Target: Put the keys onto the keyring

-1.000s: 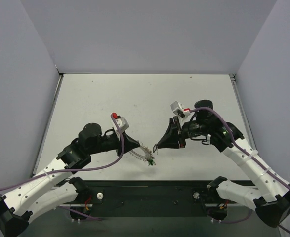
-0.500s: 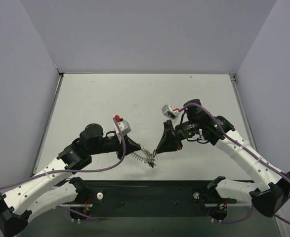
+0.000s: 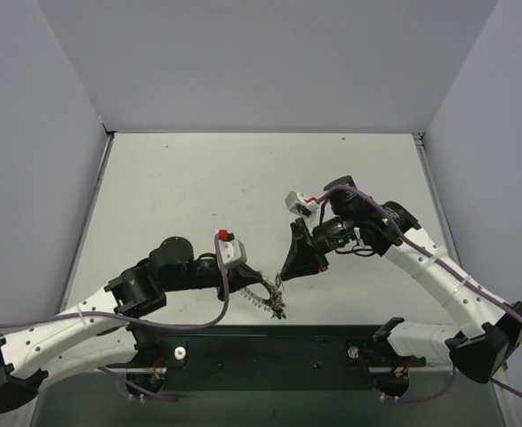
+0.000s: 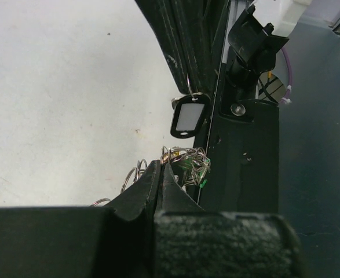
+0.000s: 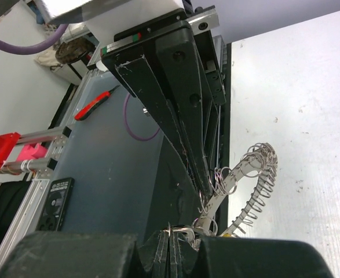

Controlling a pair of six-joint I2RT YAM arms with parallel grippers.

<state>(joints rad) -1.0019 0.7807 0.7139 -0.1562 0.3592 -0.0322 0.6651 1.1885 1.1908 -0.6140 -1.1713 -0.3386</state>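
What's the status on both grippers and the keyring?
Left gripper shut on the keyring. Right gripper shut on a small metal ring, close beside the black tag. The keyring between them.

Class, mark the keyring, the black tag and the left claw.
keyring (image 5: 245,169), right wrist view, on its coiled band.
black tag (image 4: 190,117), left wrist view, on its pale window.
left claw (image 4: 161,169), left wrist view, between its shut fingertips.

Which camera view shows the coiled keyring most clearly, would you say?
The right wrist view: the keyring appears large, a curved coil against the pale table. The left wrist view catches only a few of its loops; the top view shows it tiny and indistinct.
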